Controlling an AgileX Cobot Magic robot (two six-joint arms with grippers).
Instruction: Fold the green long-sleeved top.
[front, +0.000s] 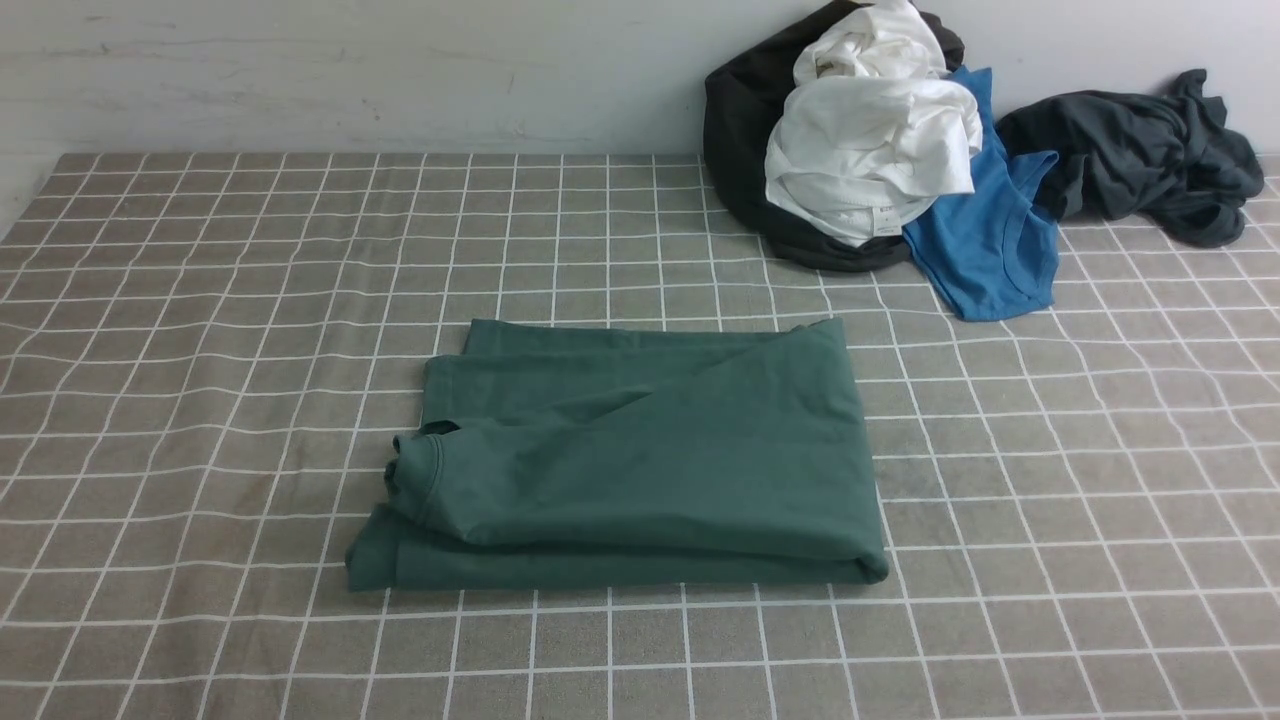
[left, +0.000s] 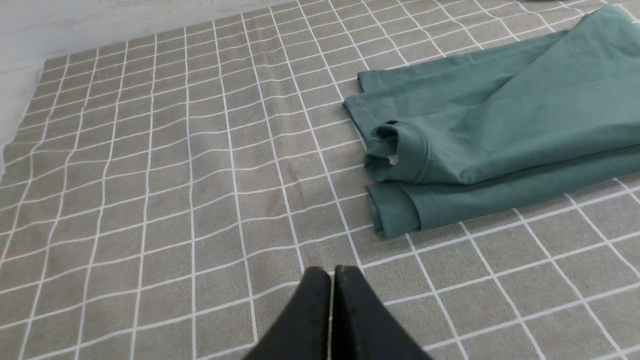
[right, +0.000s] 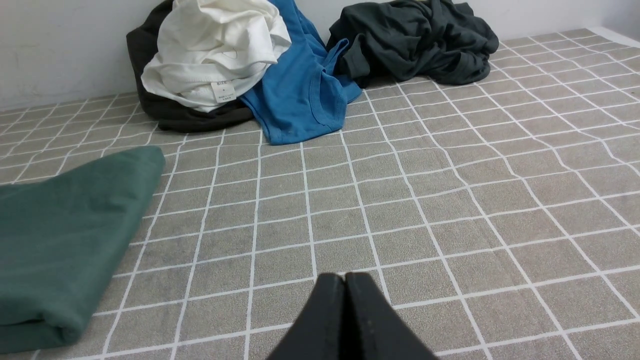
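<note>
While both arms stayed outside the front view, the wrist views gave:
Hidden: chest logo, neck tag.
Green long-sleeved top (front: 640, 460): folded rectangle, mid-tablecloth (front: 200, 400).
Left gripper (left: 332, 272): closed, empty.
Right gripper (right: 344, 280): closed, empty.

Left gripper (left: 332, 272): two black tapered fingers pressed together, holding nothing, tips clear of any garment. Right gripper (right: 344, 280): two black tapered fingers likewise closed tip to tip, empty. Neither arm appears in the front view
</note>
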